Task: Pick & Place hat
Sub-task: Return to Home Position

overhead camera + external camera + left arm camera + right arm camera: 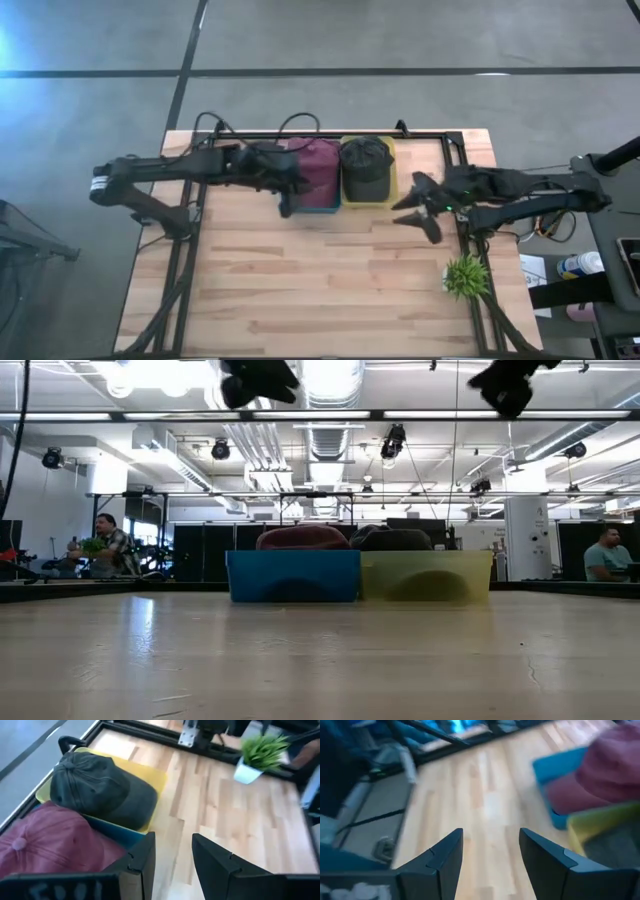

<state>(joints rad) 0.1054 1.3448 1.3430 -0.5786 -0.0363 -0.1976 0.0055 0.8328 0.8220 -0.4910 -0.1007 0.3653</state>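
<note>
A maroon hat (318,160) lies in a blue bin (293,576) at the table's far side. Beside it a dark grey hat (365,162) lies in a yellow bin (427,576). My left gripper (288,203) hangs open in the air just near of the blue bin, with nothing between its fingers (172,857). My right gripper (418,208) hangs open above the table to the right of the yellow bin, also with nothing between its fingers (490,855). In the low view both grippers show only at the top edge, well above the bins.
A small green plant in a white pot (466,276) stands near the table's right edge. The wooden table top (320,280) stretches bare toward the near edge. People sit in the room beyond the table (100,545).
</note>
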